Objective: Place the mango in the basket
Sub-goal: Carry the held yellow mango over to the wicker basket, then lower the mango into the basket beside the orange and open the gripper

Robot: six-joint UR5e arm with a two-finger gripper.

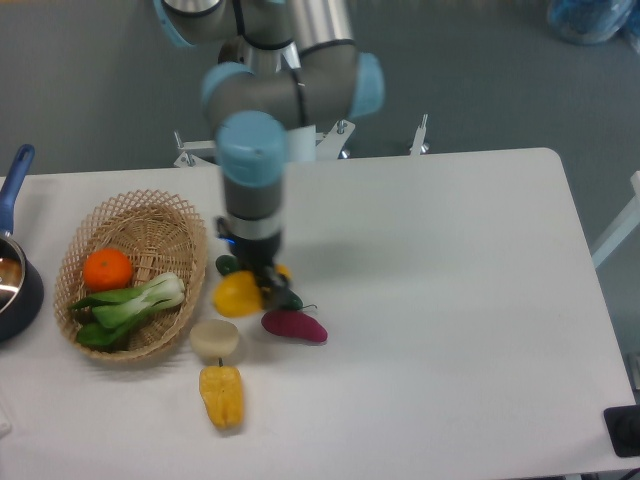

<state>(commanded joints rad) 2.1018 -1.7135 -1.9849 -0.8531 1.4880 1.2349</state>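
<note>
From my remote seat I see the gripper [262, 280] holding the mango [238, 294], which is up off the table [450, 300] just beside the basket [150, 215] at its 3 o'clock; fruit pokes out at the jaws' 8 o'clock, they're clamped on it

Basket [75, 240] back part free; orange [108, 269], greens [130, 305] crowd left.

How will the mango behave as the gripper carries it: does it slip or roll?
The mango looks smooth and rounded, so it may slip between the fingers of the gripper. Its oval shape suggests it could roll on the flat table if pushed. It seems stiff.
</note>
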